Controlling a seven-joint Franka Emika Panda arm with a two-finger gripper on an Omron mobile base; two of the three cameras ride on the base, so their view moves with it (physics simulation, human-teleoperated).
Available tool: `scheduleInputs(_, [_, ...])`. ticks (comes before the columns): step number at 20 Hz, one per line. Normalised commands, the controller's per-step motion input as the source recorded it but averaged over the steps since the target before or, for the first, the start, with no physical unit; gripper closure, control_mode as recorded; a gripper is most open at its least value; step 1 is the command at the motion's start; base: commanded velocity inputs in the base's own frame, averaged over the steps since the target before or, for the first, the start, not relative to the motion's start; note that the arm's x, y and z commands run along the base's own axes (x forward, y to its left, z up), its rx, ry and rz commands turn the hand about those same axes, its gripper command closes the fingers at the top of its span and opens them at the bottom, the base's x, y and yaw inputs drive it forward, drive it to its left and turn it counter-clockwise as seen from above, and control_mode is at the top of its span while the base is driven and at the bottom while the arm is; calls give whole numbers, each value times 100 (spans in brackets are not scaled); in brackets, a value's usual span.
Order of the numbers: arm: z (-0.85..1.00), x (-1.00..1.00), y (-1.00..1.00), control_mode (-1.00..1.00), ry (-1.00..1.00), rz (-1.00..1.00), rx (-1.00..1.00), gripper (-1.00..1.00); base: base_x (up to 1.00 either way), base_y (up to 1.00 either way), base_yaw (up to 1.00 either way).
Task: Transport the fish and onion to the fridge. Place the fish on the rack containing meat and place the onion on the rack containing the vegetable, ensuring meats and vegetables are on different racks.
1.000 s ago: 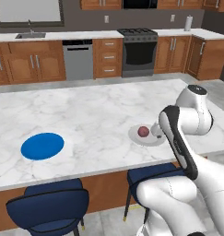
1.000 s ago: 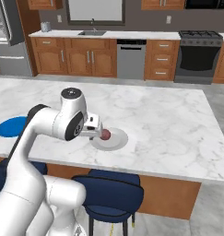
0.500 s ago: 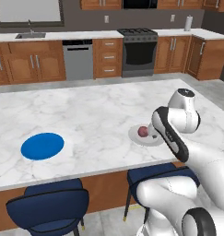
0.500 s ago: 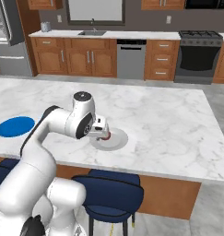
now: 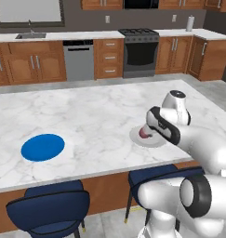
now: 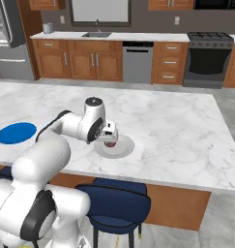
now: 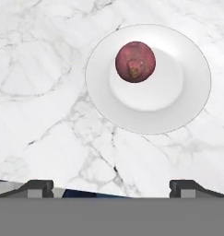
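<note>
While my gripper (image 7: 111,186) hangs fully open above the counter (image 7: 39,69), the onion (image 7: 135,61) sits on a white plate (image 7: 187,92); round, firm, likely slippery, so grasp across its widest middle.

Your work surface: a white marble island counter (image 5: 86,116) with grey veining. On it you have a round flat blue plate (image 5: 43,147) near the front left edge, and, well apart to its right, a round white plate (image 7: 148,78) near the front edge. On the white plate's centre sits the reddish-purple onion (image 7: 135,62), toward one side.
</note>
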Motion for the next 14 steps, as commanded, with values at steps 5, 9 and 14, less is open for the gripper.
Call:
scheduleInputs(5, [-20,52,0,-100,0,0,0,-100,0,0,0])
scheduleInputs(9, [-26,51,0,-100,0,0,0,-100,0,0,0])
scheduleInputs(14, [-34,43,-5,-100,0,0,0,-100,0,0,0])
